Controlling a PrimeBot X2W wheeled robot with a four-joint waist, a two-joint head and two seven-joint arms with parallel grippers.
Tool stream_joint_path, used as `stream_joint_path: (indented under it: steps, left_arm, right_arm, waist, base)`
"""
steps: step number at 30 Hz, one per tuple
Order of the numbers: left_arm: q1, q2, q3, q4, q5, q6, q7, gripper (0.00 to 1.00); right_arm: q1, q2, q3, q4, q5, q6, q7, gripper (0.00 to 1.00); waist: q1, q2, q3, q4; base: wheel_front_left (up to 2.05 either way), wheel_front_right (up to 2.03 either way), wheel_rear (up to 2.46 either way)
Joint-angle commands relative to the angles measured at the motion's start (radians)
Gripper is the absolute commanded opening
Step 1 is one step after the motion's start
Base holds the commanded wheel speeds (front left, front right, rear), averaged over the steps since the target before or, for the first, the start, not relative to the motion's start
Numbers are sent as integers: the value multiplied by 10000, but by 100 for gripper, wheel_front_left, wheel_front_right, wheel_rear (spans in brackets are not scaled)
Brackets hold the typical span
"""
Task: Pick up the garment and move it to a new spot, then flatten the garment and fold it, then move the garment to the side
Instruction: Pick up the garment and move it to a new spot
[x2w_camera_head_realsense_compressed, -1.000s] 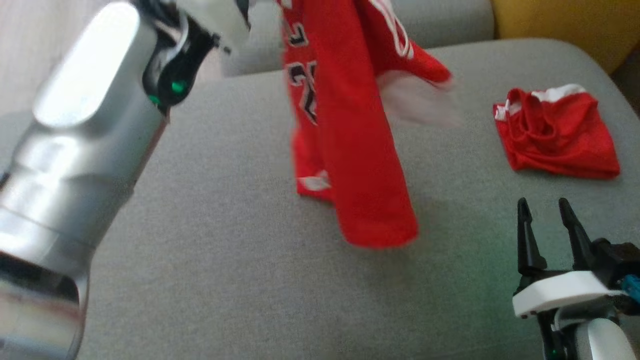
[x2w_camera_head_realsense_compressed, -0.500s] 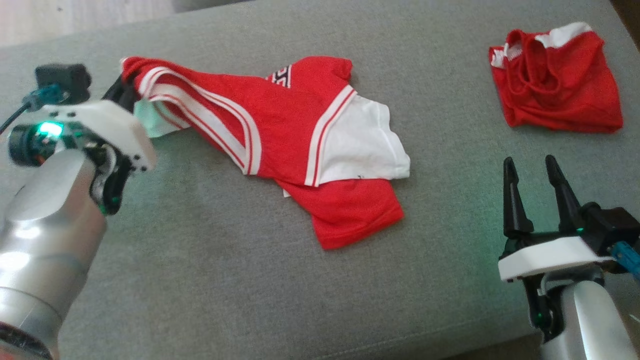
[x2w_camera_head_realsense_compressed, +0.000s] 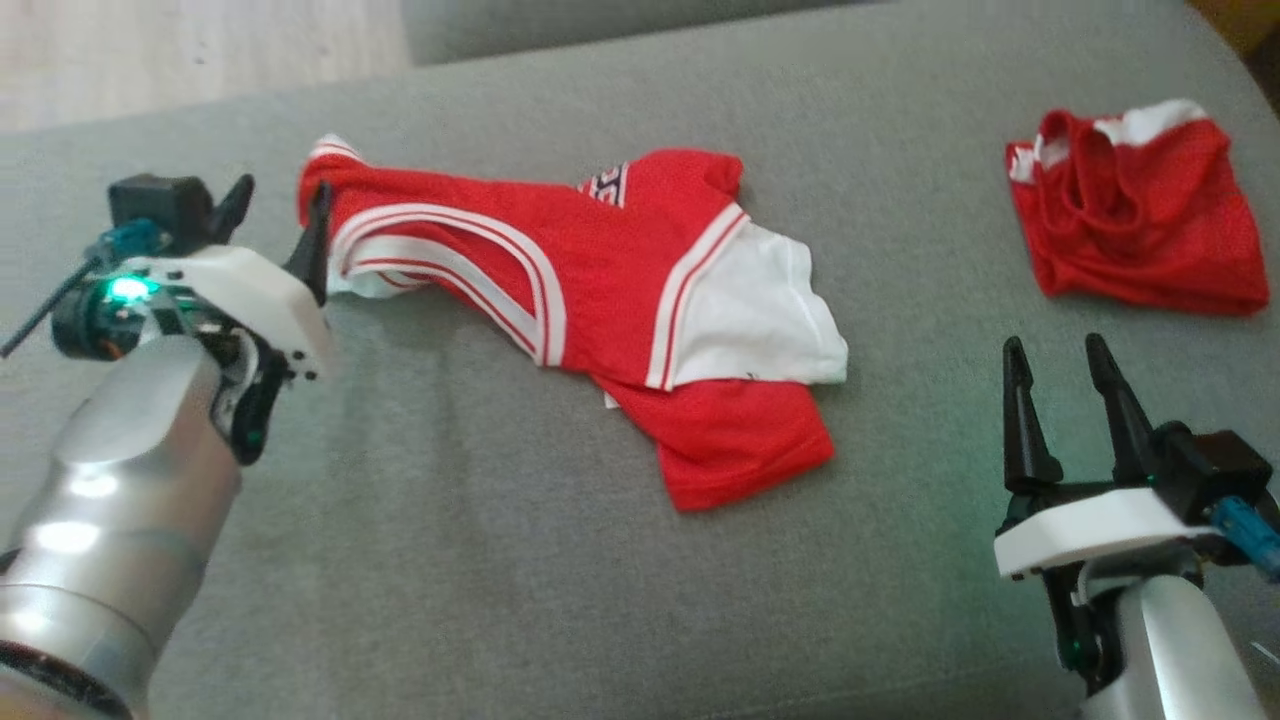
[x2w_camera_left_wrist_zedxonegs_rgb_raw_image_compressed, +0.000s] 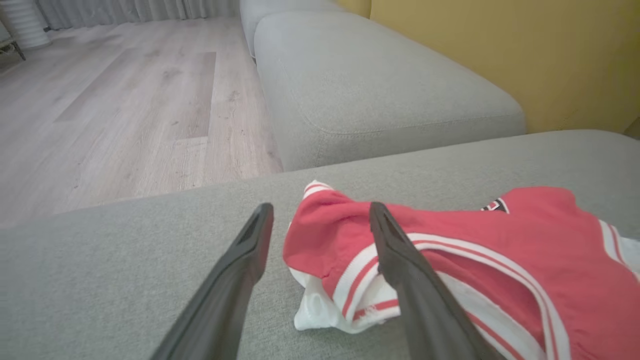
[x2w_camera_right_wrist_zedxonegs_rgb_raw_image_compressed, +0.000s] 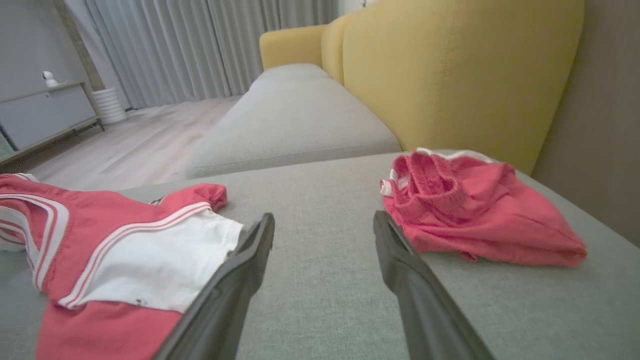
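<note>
Left gripper, right gripper spread; two garments apart.

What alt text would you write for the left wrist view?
The open left pincer sits at the bunched end of a red, white-striped jersey lying crumpled on a grey sofa cushion. Beyond are a wooden floor and a yellow backrest.
</note>
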Motion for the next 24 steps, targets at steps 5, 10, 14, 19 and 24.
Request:
stream_joint_path:
  steps: [5,10,14,19,24]
  left_arm:
    - [46,4,283,-676,-186,-173,-686,100]
    - [1137,-141,359,-1647,-461,-61,-1177,100]
    - [2251,52,231,-2847,-221,529,-1519,100]
    - [4010,401,679,-4610,-292,1690,-1759,100]
    - [5766,684,1450,-6378,37,2875,-1824,100]
  right_arm:
    - [292,-62,16,-235,-219,65,23,100]
    - [862,-62,-289,-322,-187,65,94,100]
    - [1268,-62,-419,-409,-137,65,118,100]
    - [1629,-62,-415,-474,-79,65,119,100]
    - [1861,-62,-254,-494,-19,65,51,100]
  waist:
    - [0,-1,-1397,953]
    - [0,-1,-2110,1574]
    - [0,-1,-2342,2007]
    - [0,-1,-2447,2262]
    - [0,-1,-2480,2279]
  base:
    - [0,0,0]
    - [0,0,0]
    - [0,0,0]
    - [0,0,0]
    - [0,0,0]
